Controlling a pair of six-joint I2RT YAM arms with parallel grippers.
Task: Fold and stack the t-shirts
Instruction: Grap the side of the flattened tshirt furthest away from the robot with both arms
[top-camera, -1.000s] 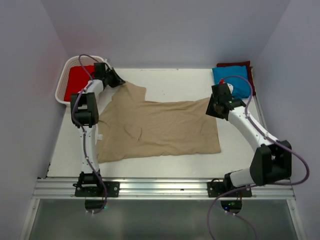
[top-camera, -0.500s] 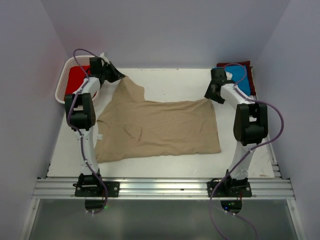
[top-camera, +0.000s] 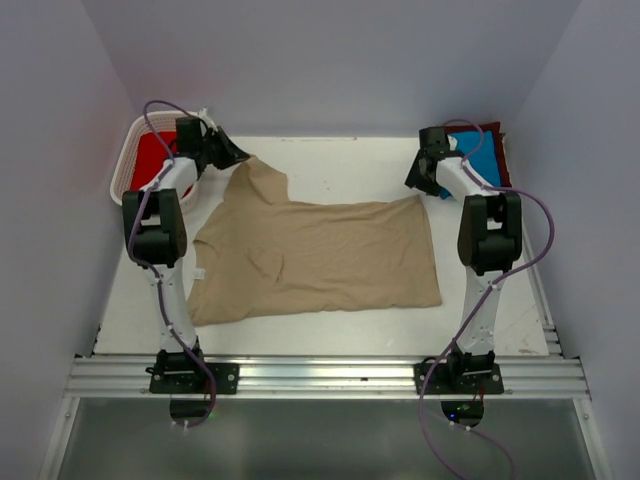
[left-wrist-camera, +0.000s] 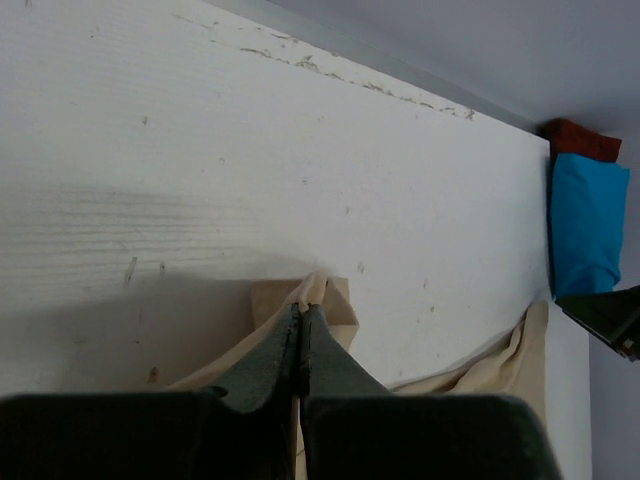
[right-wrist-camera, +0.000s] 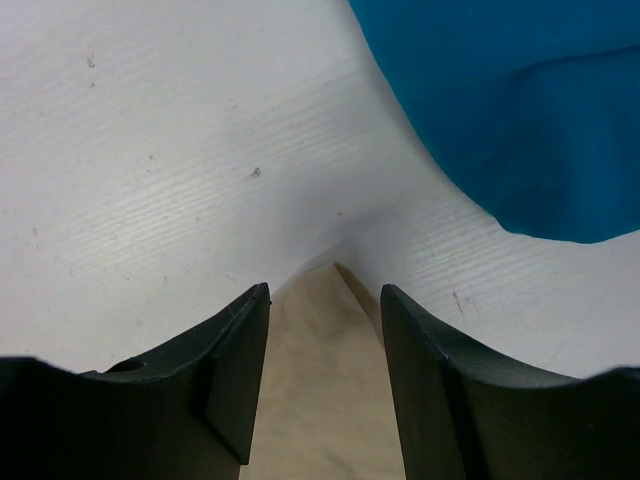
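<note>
Tan cloth takes up most of the counter (top-camera: 340, 165): the tan t-shirt (top-camera: 320, 255) lies partly folded, one sleeve corner reaching up toward the white basket (top-camera: 122, 180), which has the red t-shirt (top-camera: 152, 160) in it. At that corner, just beside the basket, the left gripper (left-wrist-camera: 300, 318) is squeezed tight, with a small peak of tan fabric pinched between its fingers. At the far corner of the shirt, well away from the basket, the right gripper (right-wrist-camera: 322, 292) stands with its jaws parted either side of the pointed tip of the cloth and has hold of nothing. The blue t-shirt (right-wrist-camera: 500, 100) sits folded on the maroon t-shirt (left-wrist-camera: 583, 140) on the side of that gripper away from the basket, very near it.

From where I stand the worry is that far corner. The tip between the open jaws is thin and flat on the counter, so closing there could miss it. If the pinched corner by the basket then lifts alone, the shirt would drag askew and crease. With the blue shirt so near, a reach that drifts away from the basket could snag it and upset the pile
</note>
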